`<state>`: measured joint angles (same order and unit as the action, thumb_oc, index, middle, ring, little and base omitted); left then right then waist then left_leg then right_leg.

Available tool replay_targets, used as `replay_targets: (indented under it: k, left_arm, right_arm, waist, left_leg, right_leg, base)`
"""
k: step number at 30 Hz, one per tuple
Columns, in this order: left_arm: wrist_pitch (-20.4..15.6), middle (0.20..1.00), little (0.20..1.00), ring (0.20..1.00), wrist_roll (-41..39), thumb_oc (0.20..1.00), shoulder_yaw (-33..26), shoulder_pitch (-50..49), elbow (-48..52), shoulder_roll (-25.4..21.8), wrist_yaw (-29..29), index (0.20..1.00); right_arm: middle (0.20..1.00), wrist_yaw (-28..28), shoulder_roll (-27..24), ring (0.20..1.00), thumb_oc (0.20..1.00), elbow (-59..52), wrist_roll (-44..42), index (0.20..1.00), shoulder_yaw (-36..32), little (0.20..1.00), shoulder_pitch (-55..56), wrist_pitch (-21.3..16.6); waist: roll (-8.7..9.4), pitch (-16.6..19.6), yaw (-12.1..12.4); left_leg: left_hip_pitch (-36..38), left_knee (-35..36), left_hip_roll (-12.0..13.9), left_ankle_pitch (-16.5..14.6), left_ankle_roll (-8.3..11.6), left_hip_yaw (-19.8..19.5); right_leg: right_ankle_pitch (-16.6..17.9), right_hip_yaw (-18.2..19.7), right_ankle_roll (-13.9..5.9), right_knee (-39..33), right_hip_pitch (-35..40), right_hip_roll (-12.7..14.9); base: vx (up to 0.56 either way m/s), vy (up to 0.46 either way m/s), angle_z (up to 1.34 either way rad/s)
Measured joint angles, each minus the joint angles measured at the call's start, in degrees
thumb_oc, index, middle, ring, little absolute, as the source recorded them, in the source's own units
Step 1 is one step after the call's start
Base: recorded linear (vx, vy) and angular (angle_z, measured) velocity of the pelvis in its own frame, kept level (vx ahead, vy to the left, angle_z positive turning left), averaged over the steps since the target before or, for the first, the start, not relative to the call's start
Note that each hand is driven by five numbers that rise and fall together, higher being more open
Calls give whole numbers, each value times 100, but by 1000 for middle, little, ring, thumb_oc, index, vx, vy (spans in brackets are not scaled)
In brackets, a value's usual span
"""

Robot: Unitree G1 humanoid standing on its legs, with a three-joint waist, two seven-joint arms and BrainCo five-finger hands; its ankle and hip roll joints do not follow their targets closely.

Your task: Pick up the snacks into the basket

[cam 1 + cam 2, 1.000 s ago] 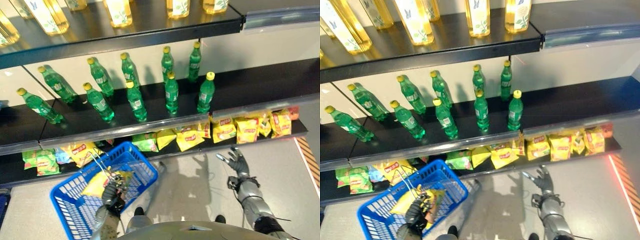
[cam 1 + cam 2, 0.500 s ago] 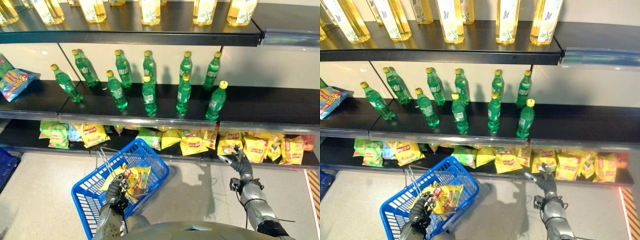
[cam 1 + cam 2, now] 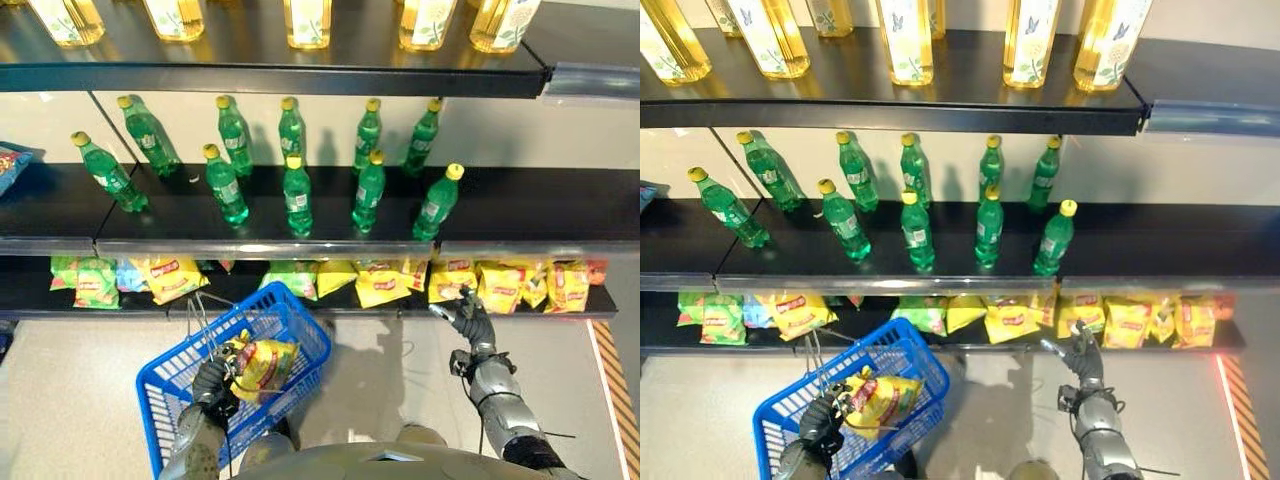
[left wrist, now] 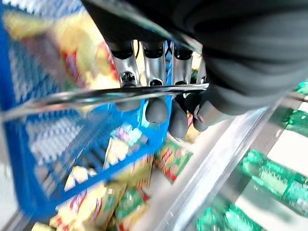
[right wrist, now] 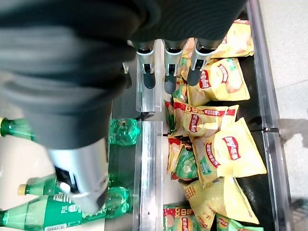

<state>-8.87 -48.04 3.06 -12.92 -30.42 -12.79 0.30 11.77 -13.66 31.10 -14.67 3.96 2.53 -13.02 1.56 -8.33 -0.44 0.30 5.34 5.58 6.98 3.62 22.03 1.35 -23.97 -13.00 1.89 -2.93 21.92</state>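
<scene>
— What is the left hand doing at this moment?

— I am seeing the left hand (image 3: 212,378) low in the left eye view, and its fingers are curling around the metal handle (image 4: 106,95) of the blue basket (image 3: 180,370). In the left wrist view the wire bar is passing right through the bent fingers, so the hand is carrying the basket by it.

— Is anything lying in the basket already?

— Yes, one yellow snack bag (image 3: 264,361) with a red mark is lying inside, leaning toward the side away from the shelf. The basket is hanging over the pale floor (image 3: 70,380), just in front of the lowest shelf (image 3: 30,290).

— And the right hand?

— I am keeping the right hand (image 3: 467,317) up at the front edge of the lowest shelf. Its fingers are standing straight and spread, holding nothing. In the right wrist view the dark fingertips are pointing at the yellow snack bags (image 5: 226,149) and are near them, but I cannot tell if they are touching one.

— Where are the other snacks lying?

— They are lying in a row along the lowest shelf, mostly yellow bags, with some green snack bags (image 3: 85,280) at the left end and one more green one near the middle. On the shelf above, green bottles (image 3: 297,195) with yellow caps are standing in two loose rows. On the top shelf, tall yellow bottles (image 3: 1030,40) are standing.
</scene>
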Motion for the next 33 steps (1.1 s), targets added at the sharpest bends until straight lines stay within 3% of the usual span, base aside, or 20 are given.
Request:
replay_targets:
  k: [1,2,3,6,7,10,11,17,18,21,24,29,33]
  left_arm:
    - [-8,200,200,200,0,200,-35,-7,1,-34,0,200]
    - [-8,200,200,200,-1,200,-102,-44,-23,36,9,200]
    - [-11,200,200,200,-2,200,-110,-94,-33,128,9,200]
    - [-3,200,200,200,-5,200,-97,-385,-9,595,2,200]
    - [-5,200,200,200,-6,200,-100,-320,-15,656,5,200]
    - [-9,200,200,200,-18,200,-98,-184,-1,699,6,200]
    - [-9,200,200,200,-24,200,-80,-104,1,712,5,200]
    - [-5,200,200,200,-56,200,219,36,286,463,-54,200]
    - [-5,200,200,200,-56,200,222,45,300,436,-67,200]
    - [-5,200,200,200,-120,200,266,225,417,179,-66,200]
    - [-5,200,200,200,-171,200,266,272,432,117,-65,200]
    - [-57,200,200,200,-276,200,233,475,457,121,-3,200]
    - [-63,200,200,200,-285,200,216,507,456,140,95,200]
  right_arm:
    - [1000,0,25,1000,1000,5,5,1000,1,1000,8,0]
    - [1000,1,20,1000,1000,35,32,1000,2,1000,15,7]
    - [1000,1,-7,1000,1000,32,52,1000,-4,1000,38,10]
    - [1000,-29,-223,1000,1000,-185,125,1000,-13,1000,147,11]
    - [1000,-22,-279,1000,1000,-241,145,1000,-42,1000,182,10]
    - [1000,17,-339,1000,1000,-313,155,1000,-117,1000,220,5]
    - [1000,41,-378,1000,1000,-416,157,1000,-126,1000,230,-14]
    - [1000,229,-437,1000,1000,-495,226,1000,-367,1000,-45,-30]
    - [1000,253,-435,1000,1000,-493,226,1000,-372,1000,-70,-29]
    - [1000,310,-424,1000,1000,-483,226,1000,-373,1000,-459,-34]
    - [1000,318,-420,1000,1000,-501,225,1000,-389,1000,-553,-35]
    - [1000,423,-409,1000,1000,-561,224,1000,-394,1000,-716,-42]
    - [1000,426,-407,1000,1000,-701,220,1000,-408,1000,-716,-42]
  waist:
    - [48,-15,1]
    - [32,-36,-5]
    - [-18,-40,-12]
    - [-365,108,6]
    - [-378,89,-46]
    - [-293,38,-13]
    - [-278,26,-34]
    - [-326,-264,-30]
    - [-334,-303,-28]
    - [-162,-709,-17]
    - [-160,-889,-17]
    - [-249,-1092,-17]
    - [-240,-1176,-26]
  left_leg:
    - [29,6,4,9,48,-25]
    - [116,17,90,40,173,-42]
    - [188,17,193,44,248,-34]
    - [292,-30,630,49,334,-40]
    - [100,-295,735,83,519,-149]
    - [-107,-566,871,143,452,-303]
    - [-199,-644,896,138,454,-491]
    - [-333,-694,806,-64,599,-444]
    - [-339,-671,800,-111,565,-442]
    - [-762,-1301,738,-419,479,-337]
    - [-1063,-1762,740,-601,367,-342]
    - [-1793,-2843,1030,-1009,414,-514]
    - [-2020,-3220,1217,-1113,494,-555]
  right_leg:
    - [14,7,-14,-102,54,-29]
    - [403,66,58,-146,166,-125]
    - [545,74,147,-172,267,-231]
    - [476,-14,306,-487,529,-810]
    - [502,-114,374,-646,651,-898]
    - [490,-216,478,-706,683,-1043]
    - [461,-272,494,-706,678,-1042]
    - [205,-246,396,-53,276,-793]
    - [196,-243,392,12,230,-778]
    - [-139,-104,400,1056,-477,-346]
    - [-295,1,406,1571,-816,-145]
    - [-845,169,549,2754,-1585,24]
    - [-1087,283,679,3316,-1944,22]
  base:
    - [216,-187,51]
    - [162,-144,37]
    - [149,-164,23]
    - [65,-195,-3]
    - [-11,-146,18]
    - [19,1,17]
    - [100,101,14]
    - [-40,57,5]
    - [-155,35,-3]
    - [-125,25,-14]
    - [-87,0,0]
    - [-61,-30,-3]
    - [-32,-20,-10]
